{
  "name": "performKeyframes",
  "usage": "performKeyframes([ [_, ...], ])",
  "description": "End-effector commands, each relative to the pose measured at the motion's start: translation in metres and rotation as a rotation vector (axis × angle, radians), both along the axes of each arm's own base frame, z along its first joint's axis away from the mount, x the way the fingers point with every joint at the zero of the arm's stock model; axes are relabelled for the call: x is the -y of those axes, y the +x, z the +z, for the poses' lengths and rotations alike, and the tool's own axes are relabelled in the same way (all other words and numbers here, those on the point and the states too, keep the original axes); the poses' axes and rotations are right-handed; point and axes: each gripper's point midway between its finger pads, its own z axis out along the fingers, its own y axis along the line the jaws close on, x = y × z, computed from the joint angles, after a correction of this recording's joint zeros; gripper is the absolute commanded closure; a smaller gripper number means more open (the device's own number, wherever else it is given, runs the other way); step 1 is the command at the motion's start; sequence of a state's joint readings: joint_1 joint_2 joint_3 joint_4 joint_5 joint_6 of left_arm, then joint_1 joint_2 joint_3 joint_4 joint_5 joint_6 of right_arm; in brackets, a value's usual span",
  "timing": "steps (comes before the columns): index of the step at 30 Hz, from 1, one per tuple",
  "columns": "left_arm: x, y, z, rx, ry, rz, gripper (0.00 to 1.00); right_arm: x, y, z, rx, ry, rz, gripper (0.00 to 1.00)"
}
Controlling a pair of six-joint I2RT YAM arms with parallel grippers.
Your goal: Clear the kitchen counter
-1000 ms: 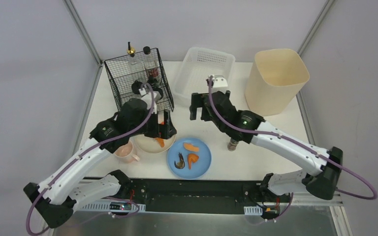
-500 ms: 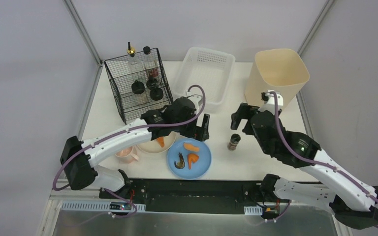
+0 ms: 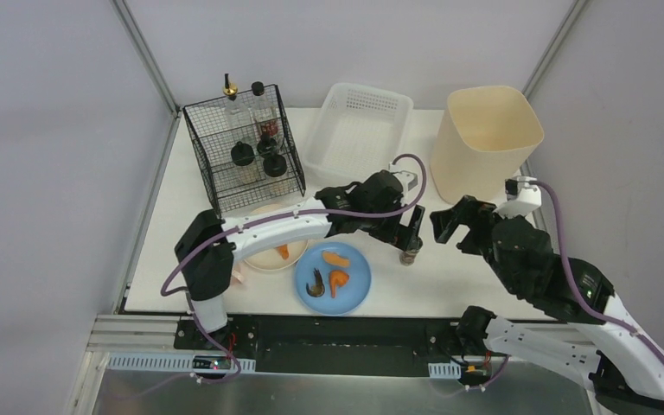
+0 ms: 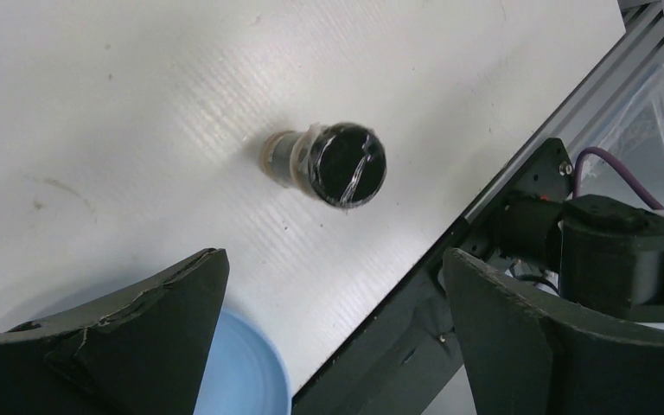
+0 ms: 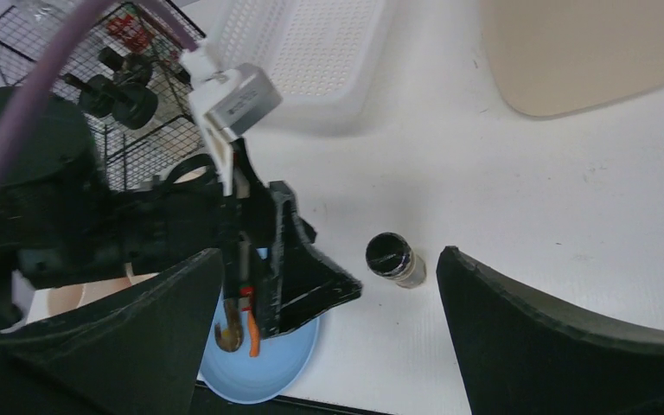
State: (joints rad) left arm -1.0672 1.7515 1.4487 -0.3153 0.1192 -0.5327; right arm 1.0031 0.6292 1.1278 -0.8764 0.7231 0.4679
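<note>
left gripper: fingers spread, above jar | right gripper: spread, empty, 2 o'clock of jar | jar: upright on counter, 3 o'clock of blue plate

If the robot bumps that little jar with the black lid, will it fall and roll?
Probably it tips easily: the jar stands tall and narrow on the smooth counter. Being round, it would likely roll once down. It looks stiff, so squeezing shouldn't squash it.
</note>
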Motion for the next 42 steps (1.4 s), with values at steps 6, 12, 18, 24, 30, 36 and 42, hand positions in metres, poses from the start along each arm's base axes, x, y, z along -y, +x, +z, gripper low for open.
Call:
performKeyframes([
  [6, 0.047, 0.002, -0.016, -0.031, 0.019, -0.032, 0.00, -0.005, -0.015, 0.014, 0.047, 0.084, 0.119, 0.02],
  [12, 0.049, 0.008, -0.031, -0.024, 0.090, 0.002, 0.00, -0.004, -0.019, 0.016, 0.071, 0.111, 0.140, 0.01],
  [18, 0.050, 0.009, -0.040, -0.020, 0.138, 0.008, 0.10, -0.003, -0.019, 0.011, 0.068, 0.100, 0.140, 0.01],
  [24, 0.055, 0.006, -0.045, -0.026, 0.158, -0.001, 0.19, -0.005, -0.021, 0.009, 0.057, 0.111, 0.146, 0.01],
  [30, 0.055, 0.007, -0.045, -0.020, 0.166, 0.004, 0.37, -0.003, -0.023, 0.008, 0.055, 0.129, 0.144, 0.01],
  [36, 0.055, 0.008, -0.044, -0.020, 0.170, 0.011, 0.59, -0.003, -0.024, 0.009, 0.055, 0.140, 0.145, 0.01],
  [42, 0.045, 0.015, -0.029, 0.039, 0.173, 0.042, 0.83, -0.003, -0.025, 0.008, 0.044, 0.147, 0.146, 0.01],
])
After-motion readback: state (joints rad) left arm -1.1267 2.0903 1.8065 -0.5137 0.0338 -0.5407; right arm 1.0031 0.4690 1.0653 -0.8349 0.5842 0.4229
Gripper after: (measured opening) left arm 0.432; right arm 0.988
